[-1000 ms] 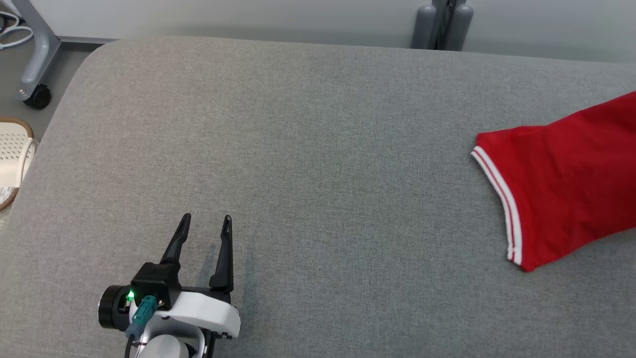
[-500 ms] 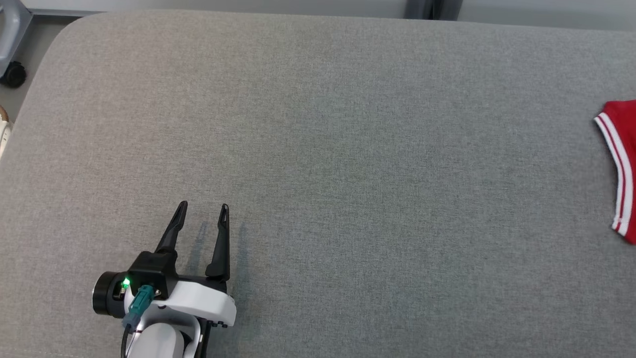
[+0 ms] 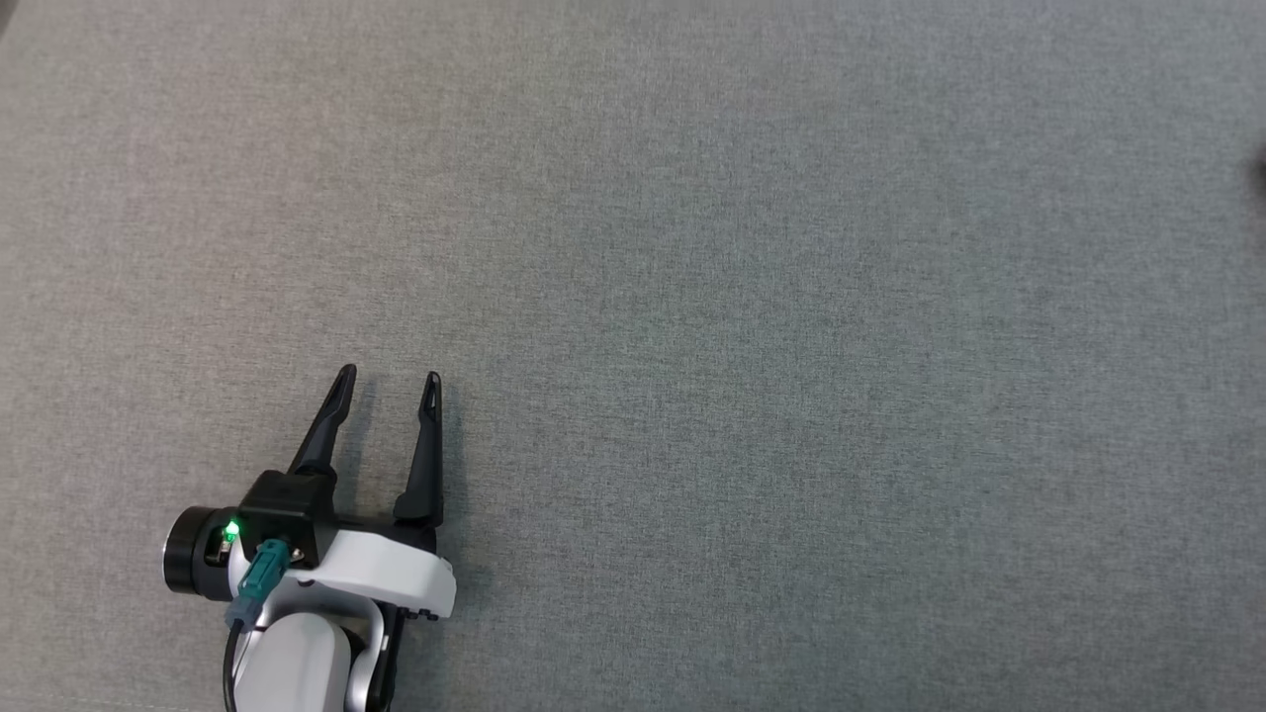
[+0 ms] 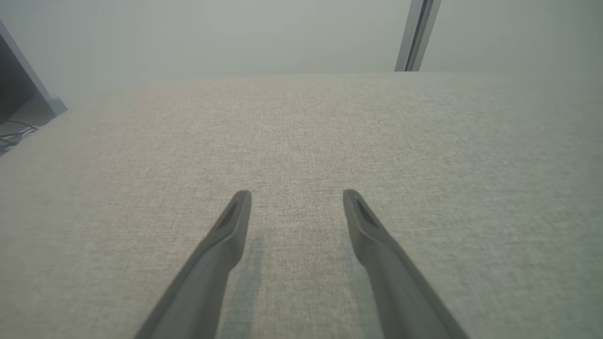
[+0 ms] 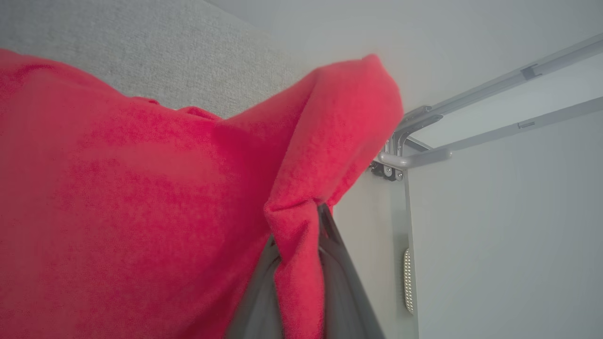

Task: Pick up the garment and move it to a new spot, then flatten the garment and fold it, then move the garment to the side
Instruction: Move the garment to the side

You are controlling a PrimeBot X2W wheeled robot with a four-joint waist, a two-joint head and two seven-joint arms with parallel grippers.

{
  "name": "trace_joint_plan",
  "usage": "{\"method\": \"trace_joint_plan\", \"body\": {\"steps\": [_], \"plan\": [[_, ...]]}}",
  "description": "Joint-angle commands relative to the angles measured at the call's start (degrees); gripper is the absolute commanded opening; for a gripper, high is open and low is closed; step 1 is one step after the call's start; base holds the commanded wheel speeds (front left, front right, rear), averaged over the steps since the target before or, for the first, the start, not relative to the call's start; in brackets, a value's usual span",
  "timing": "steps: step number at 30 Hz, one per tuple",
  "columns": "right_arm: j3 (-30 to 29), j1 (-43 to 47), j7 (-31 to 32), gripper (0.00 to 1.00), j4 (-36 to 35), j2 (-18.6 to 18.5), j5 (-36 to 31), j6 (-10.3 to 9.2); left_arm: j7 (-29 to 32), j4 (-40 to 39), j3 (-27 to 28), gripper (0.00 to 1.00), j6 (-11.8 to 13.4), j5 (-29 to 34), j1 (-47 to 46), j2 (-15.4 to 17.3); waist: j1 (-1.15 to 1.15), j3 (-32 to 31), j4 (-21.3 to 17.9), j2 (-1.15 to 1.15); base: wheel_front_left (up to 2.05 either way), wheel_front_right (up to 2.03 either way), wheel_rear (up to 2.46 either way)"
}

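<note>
The left fingers (image 3: 425, 465) spread over the grey cushion (image 3: 791, 346), the right fingers (image 5: 341, 282) pinching the red garment (image 5: 141, 188).

Grey fabric surface (image 3: 752, 297) — pale wall (image 4: 235, 37) behind, metal frame (image 5: 471, 144), perhaps cables (image 4: 14, 136).

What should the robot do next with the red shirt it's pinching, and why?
Probably carry the red shirt over the grey surface and lower it there: the right end effector pinches a fold of it, while the left end effector is open.
</note>
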Motion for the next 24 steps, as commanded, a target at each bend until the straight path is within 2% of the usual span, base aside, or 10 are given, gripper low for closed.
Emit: {"method": "trace_joint_plan", "body": {"steps": [1,9,10,11,12,24], "plan": [[0.1,-0.5,0.6,0.00,1.0,0.4,-1.3,-0.01,-0.2,-0.2,0.3,1.00,-0.3,0.2,-1.0,0.2,0.00,0.9,-0.1,0.00,0.00,0.00,0.00],[-0.9,-2.3,0.3,0.00,5.7,3.3,-8.3,-0.01,-0.2,-0.2,0.0,1.00,-0.6,0.4,-1.8,0.2,0.00,2.7,-0.2,0.00,0.00,0.00,0.00],[-0.9,-2.1,0.7,0.15,6.1,3.9,-8.4,-0.01,-0.2,-0.2,0.0,1.00,-0.5,0.5,-1.9,0.2,0.00,2.8,-0.2,0.00,0.00,0.00,0.00],[-1.2,-1.8,0.9,0.73,6.2,4.8,-8.0,-0.01,-0.2,-0.2,0.0,1.00,-0.5,0.5,-1.9,0.2,0.00,2.9,-0.2,0.00,0.00,0.00,0.00],[-1.1,-1.9,0.9,1.00,6.5,5.0,-8.7,-0.01,-0.2,-0.2,0.0,1.00,-0.4,0.6,-1.9,0.2,0.00,3.0,-0.2,0.00,0.00,0.00,0.00],[-1.4,-2.9,-0.2,1.00,5.8,7.9,-11.2,-0.02,-0.2,0.6,-0.7,1.00,-0.1,0.0,-0.7,0.2,0.00,0.1,-0.4,0.00,0.00,0.00,0.00]]}}
